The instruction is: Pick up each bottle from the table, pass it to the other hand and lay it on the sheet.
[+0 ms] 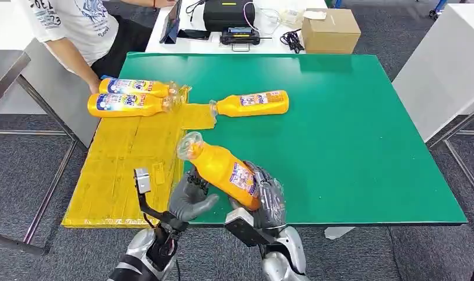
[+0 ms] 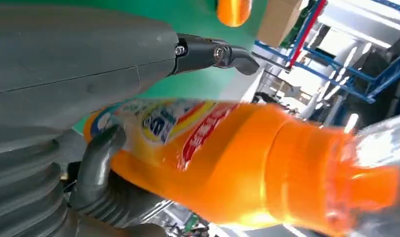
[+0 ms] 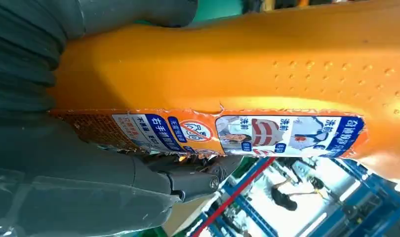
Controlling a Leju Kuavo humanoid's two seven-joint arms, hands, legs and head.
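Person: you have one sitting at the far-left corner of the green table (image 1: 351, 146), white printed shirt (image 1: 76, 20), forearm (image 1: 76, 61) reaching down.
White desk (image 1: 164, 35) behind: black case (image 1: 229, 14), radio unit (image 1: 239, 37), tablet (image 1: 173, 23) propped up, cable bundle (image 1: 292, 40), cardboard box (image 1: 331, 30).
Floor: grey carpet (image 1: 24, 175).

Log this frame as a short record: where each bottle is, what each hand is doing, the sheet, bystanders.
held bottle: orange plastic bottle with clear cap, tilted above the table's near edge
right hand: grips the bottle's base
left hand: fingers at the bottle's side, grip unclear
sheet: yellow sheet on green table, left side
on sheet: two orange bottles lying at far end
off sheet: one orange bottle lying with cap at sheet edge
bystander: person at far left corner
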